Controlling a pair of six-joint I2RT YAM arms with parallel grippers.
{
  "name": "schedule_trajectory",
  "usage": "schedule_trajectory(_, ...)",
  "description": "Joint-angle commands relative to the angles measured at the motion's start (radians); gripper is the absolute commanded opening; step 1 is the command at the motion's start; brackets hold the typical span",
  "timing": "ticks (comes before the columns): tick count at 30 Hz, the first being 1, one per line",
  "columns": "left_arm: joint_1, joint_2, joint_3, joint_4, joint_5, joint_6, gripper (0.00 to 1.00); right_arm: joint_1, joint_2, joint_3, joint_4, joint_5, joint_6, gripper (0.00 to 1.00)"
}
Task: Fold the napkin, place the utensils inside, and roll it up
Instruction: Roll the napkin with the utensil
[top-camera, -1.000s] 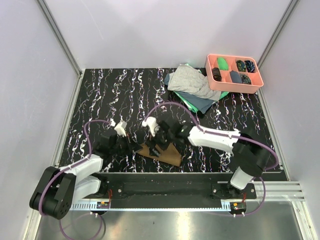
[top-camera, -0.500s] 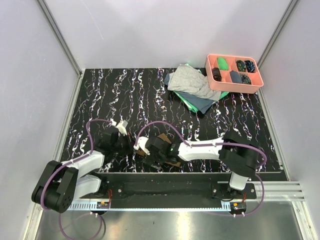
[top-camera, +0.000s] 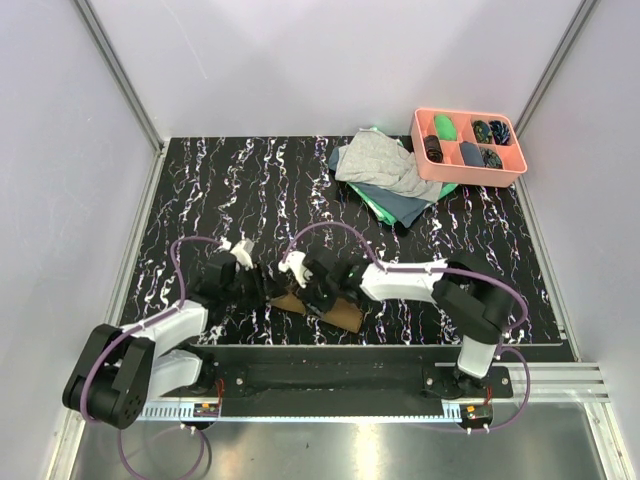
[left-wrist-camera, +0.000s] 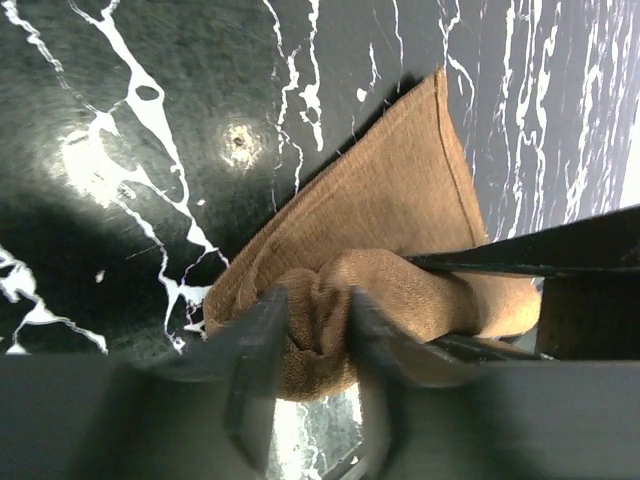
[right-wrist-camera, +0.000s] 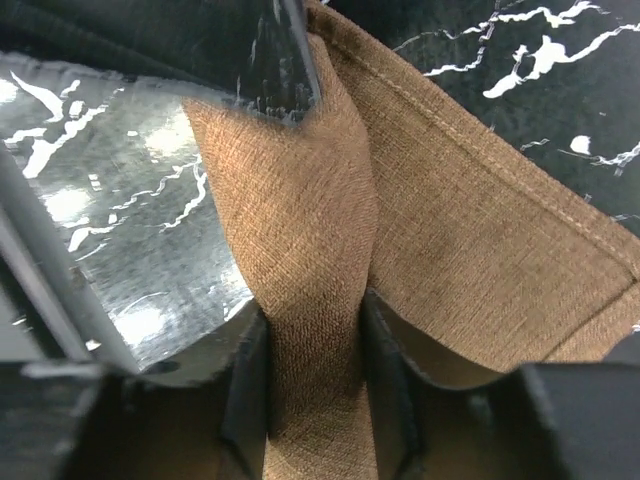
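The brown napkin (top-camera: 341, 311) lies near the table's front edge, partly rolled, with a flat triangular flap (left-wrist-camera: 400, 210) reaching away from the roll. My left gripper (top-camera: 264, 292) sits at the roll's left end. Its fingers (left-wrist-camera: 255, 380) stand part-way apart, and bunched cloth fills the gap and touches both. My right gripper (top-camera: 312, 291) comes in from the right and is shut on the middle of the roll (right-wrist-camera: 310, 330), with a finger (right-wrist-camera: 245, 400) pressed on each side. The utensils are hidden from every view.
A pink compartment tray (top-camera: 470, 177) holding small dark items stands at the back right. Beside it lies a heap of grey cloth (top-camera: 380, 160) over green cloth (top-camera: 372, 197). The metal rail with the arm bases runs just in front of the napkin.
My right gripper has moved down to the napkin and its jaws have closed onto the roll. The left gripper's jaws have spread wider round the roll's end.
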Motion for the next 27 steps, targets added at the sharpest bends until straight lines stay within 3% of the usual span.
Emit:
schedule_trajectory(1, 0.003, -0.064, 0.050, -0.054, -0.038, 0.039, 0.60, -0.059, 0.065, -0.009, -0.073, -0.312, 0.055, 0.38)
schedule_trajectory(4, 0.003, -0.102, 0.050, -0.075, -0.055, 0.052, 0.74, -0.114, 0.104, 0.003, -0.073, -0.458, 0.087, 0.36)
schedule_trajectory(9, 0.003, -0.156, 0.012, -0.071, -0.063, 0.050, 0.76, -0.179, 0.196, 0.050, -0.071, -0.667, 0.115, 0.35)
schedule_trajectory(12, 0.003, -0.176, -0.013, -0.060, -0.053, 0.040, 0.74, -0.206, 0.240, 0.073, -0.074, -0.715, 0.123, 0.35)
schedule_trajectory(19, 0.003, -0.168, -0.066, 0.038, 0.002, 0.007, 0.62, -0.246, 0.312, 0.109, -0.080, -0.793, 0.135, 0.36)
schedule_trajectory(23, 0.003, -0.115, -0.076, 0.080, 0.037, 0.004, 0.47, -0.257, 0.335, 0.122, -0.083, -0.804, 0.138, 0.37)
schedule_trajectory(25, 0.003, -0.090, -0.089, 0.133, 0.071, -0.016, 0.44, -0.262, 0.341, 0.129, -0.083, -0.810, 0.140, 0.37)
schedule_trajectory(27, 0.003, -0.070, -0.094, 0.158, 0.085, -0.026, 0.29, -0.269, 0.340, 0.133, -0.085, -0.803, 0.147, 0.40)
